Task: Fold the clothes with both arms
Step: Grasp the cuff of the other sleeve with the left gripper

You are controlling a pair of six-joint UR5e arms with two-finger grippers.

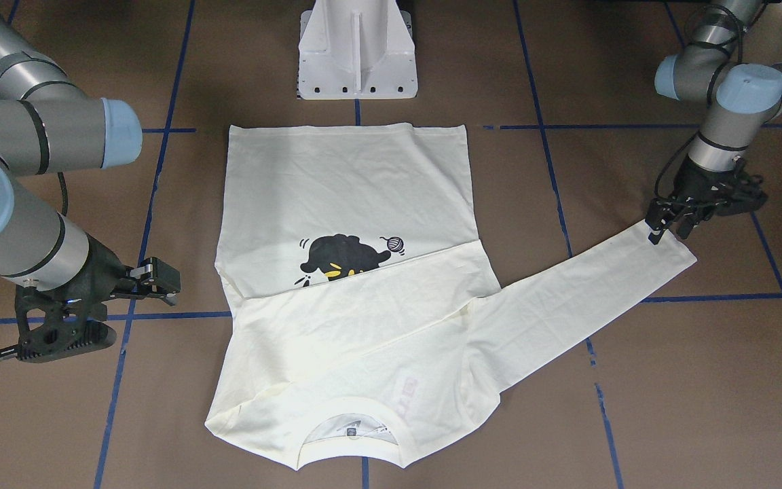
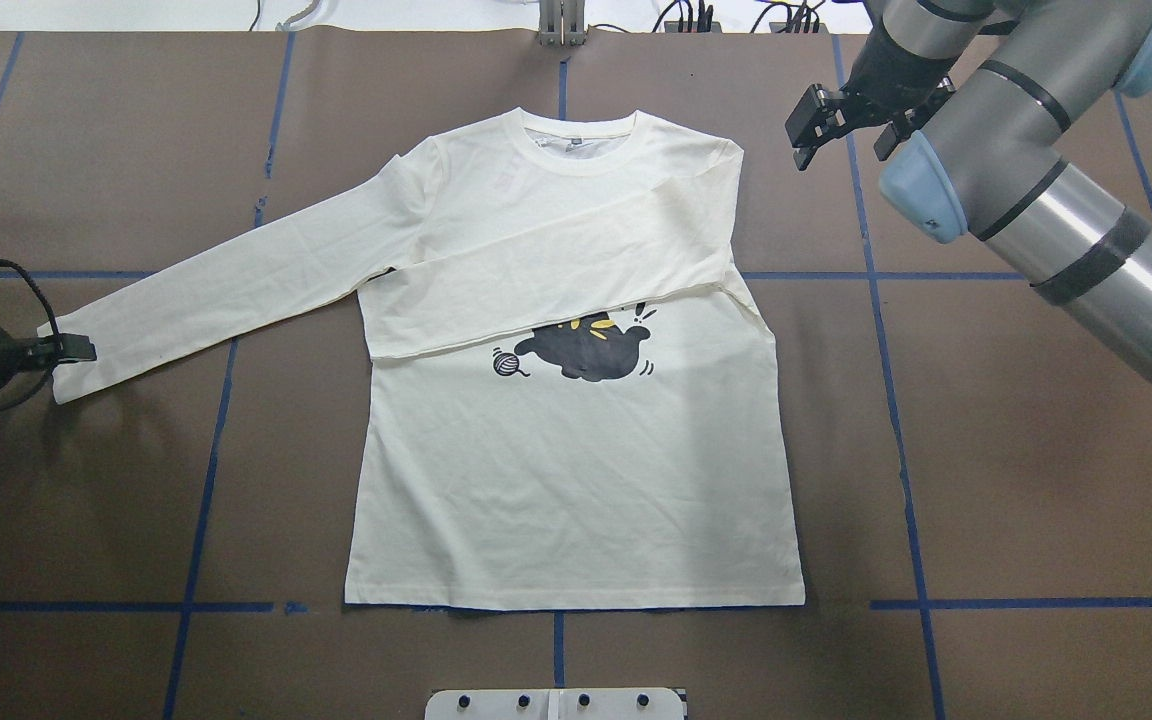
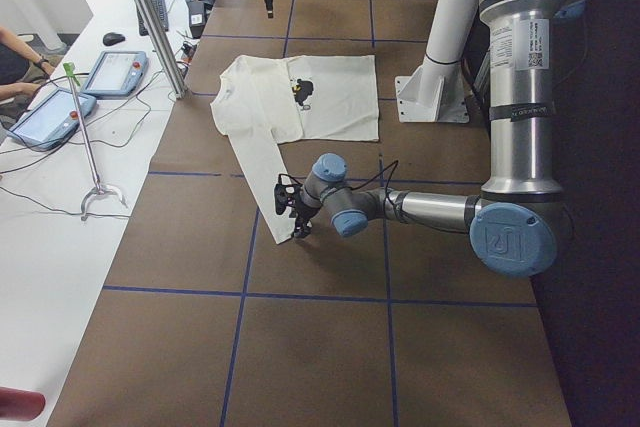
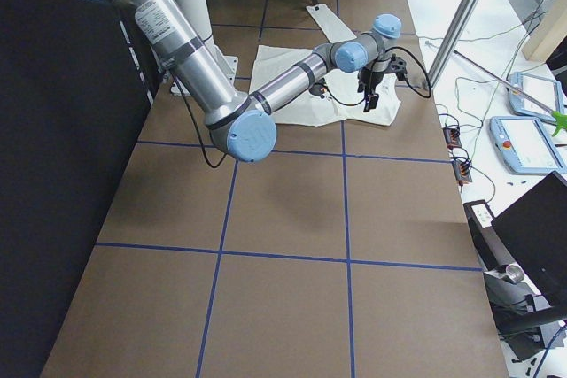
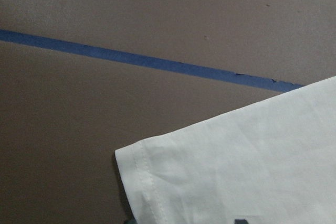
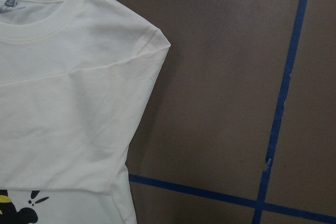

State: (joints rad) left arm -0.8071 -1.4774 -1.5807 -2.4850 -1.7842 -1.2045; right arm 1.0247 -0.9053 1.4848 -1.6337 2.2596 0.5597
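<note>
The cream long-sleeved T-shirt (image 2: 576, 470) lies flat on the brown table, print side up, with the black cat (image 2: 586, 350) partly covered. One sleeve is folded across the chest (image 2: 556, 270). The other sleeve (image 2: 236, 290) stretches out flat toward my left arm. My left gripper (image 1: 668, 229) is low at that sleeve's cuff (image 5: 236, 171), its fingers apart over the cuff's edge, and the cuff lies flat. My right gripper (image 2: 839, 135) is open and empty, above bare table just outside the shirt's shoulder (image 6: 152, 40).
The white fixed pedestal (image 1: 357, 47) stands at the robot's side of the table, just past the shirt's hem. Blue tape lines (image 2: 896, 400) cross the brown tabletop. In the exterior left view, tablets and cables lie on a white side bench (image 3: 60, 117).
</note>
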